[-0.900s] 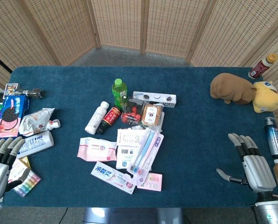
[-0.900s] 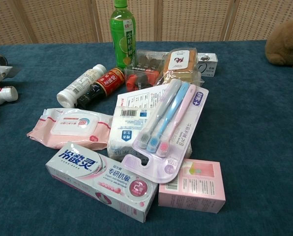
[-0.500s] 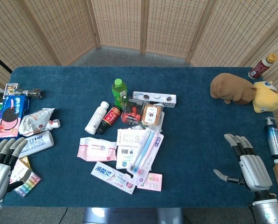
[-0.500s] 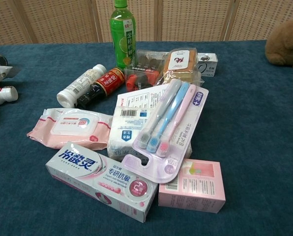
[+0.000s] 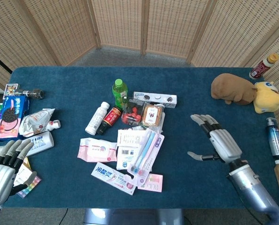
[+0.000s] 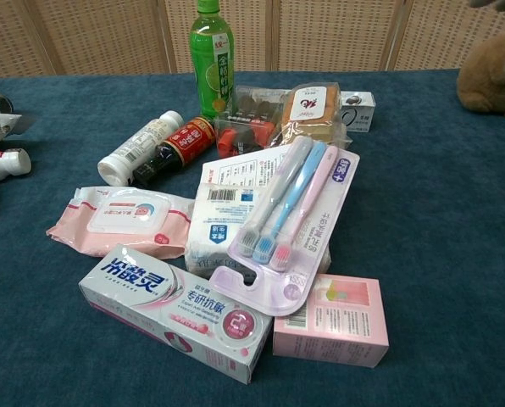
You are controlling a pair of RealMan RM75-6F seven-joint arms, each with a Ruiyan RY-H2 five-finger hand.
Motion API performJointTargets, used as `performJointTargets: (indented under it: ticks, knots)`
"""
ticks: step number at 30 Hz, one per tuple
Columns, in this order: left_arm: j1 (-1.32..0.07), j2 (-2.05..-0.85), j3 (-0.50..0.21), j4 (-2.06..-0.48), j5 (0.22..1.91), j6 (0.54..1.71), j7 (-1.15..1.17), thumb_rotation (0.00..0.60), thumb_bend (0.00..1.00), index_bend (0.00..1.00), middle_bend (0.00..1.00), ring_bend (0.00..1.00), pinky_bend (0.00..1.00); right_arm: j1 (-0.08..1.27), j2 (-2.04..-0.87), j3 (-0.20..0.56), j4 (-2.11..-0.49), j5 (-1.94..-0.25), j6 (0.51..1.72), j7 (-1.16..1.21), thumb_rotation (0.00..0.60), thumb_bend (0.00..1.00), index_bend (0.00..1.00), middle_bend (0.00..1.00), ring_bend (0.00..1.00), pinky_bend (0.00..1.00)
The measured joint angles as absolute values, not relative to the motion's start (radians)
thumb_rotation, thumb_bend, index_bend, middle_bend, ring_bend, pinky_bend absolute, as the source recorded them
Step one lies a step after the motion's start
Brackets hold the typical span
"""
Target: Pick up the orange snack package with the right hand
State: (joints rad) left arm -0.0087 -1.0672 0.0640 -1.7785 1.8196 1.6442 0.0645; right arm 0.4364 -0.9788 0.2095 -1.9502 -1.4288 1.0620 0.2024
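the right hand (image 5: 218,143) has moved in from the bench's right edge toward the centre since the earlier frames, and now hovers over bare blue cloth with fingers spread and thumb out, holding nothing. it remains well apart from the orange snack package (image 5: 151,115), which lies in the central cluster of goods on the bench (image 5: 191,93), unmoved. the package sits just beside the red snack pack (image 5: 132,114) on its left, with the white box (image 5: 154,98) behind it and the toothbrush pack (image 5: 145,151) in front; in the chest view the orange snack package (image 6: 310,110) rests tilted against its neighbours, its white label facing up. the left hand (image 5: 4,165) is at the near left corner, fingers extended and apart, empty, slightly shifted from its earlier spot, next to the white tube (image 5: 36,143). the green bottle (image 5: 120,91) stands upright at the back of the cluster. the brown plush toy (image 5: 231,89) lies at the far right, touching the yellow plush (image 5: 267,96). nothing in the cluster has shifted between frames; the toothpaste box (image 6: 178,310) and pink wipes (image 6: 122,220) lie as before.
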Motion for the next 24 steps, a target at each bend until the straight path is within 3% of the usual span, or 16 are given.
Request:
performJointTargets:
  ticks: [9,24]
  knots:
    - [0.015,-1.060,0.092,-1.787,1.869,1.673,0.084,0.600,0.37,0.00,0.00,0.00,0.00,0.687,-1.131,0.306,-1.768,-1.256,0.829,0.174,0.406,0.20,0.00,0.00,0.00,0.00]
    - [0.038,-1.065,0.099,-1.769,1.873,1.701,0.071,0.600,0.37,0.00,0.00,0.00,0.00,0.944,-1.355,0.304,-1.440,-0.982,0.608,0.031,0.406,0.21,0.00,0.00,0.00,0.00]
